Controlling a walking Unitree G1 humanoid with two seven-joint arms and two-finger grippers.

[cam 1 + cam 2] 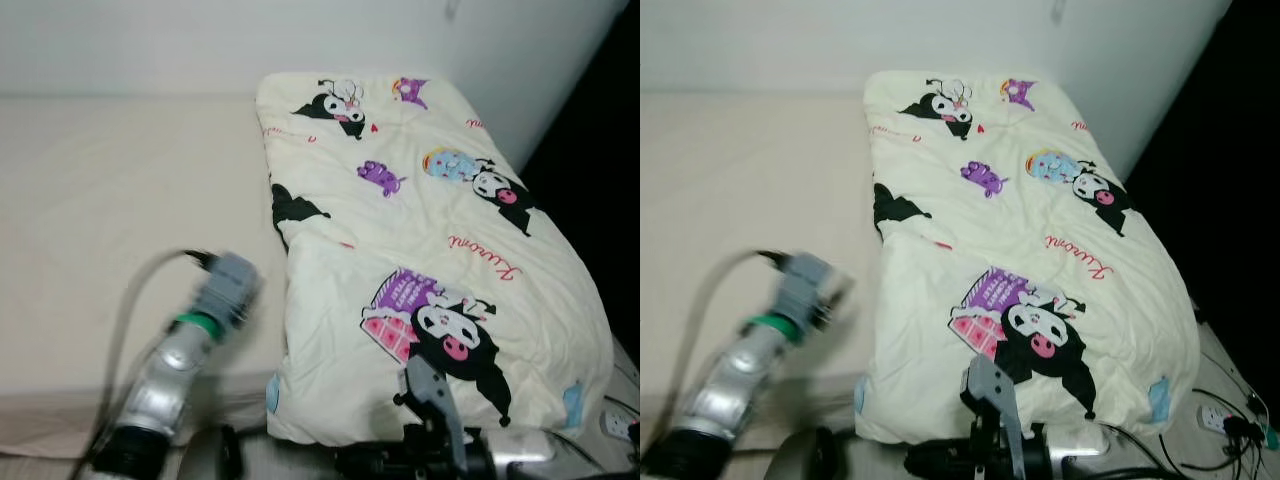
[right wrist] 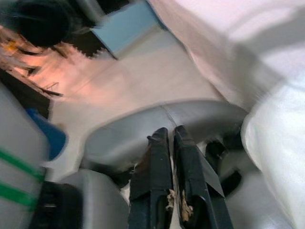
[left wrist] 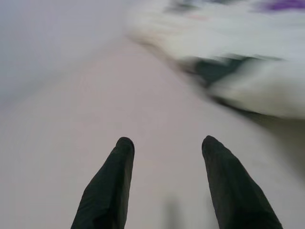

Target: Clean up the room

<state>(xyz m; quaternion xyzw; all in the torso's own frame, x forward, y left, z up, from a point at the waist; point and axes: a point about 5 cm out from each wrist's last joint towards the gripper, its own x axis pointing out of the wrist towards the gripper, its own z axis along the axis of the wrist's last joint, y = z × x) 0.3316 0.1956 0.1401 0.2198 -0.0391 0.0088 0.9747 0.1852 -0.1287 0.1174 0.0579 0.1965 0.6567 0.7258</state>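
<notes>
Left wrist view showed the left claw (image 3: 164,148) spread and empty over the bed (image 1: 90,200) (perhaps reaching to tidy), the folded quilt (image 1: 420,250) just beside; right claw (image 2: 171,167) clenched, empty.

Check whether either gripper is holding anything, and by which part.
Nothing is held: left gripper is open over the bare mattress; right gripper is shut and empty.
</notes>
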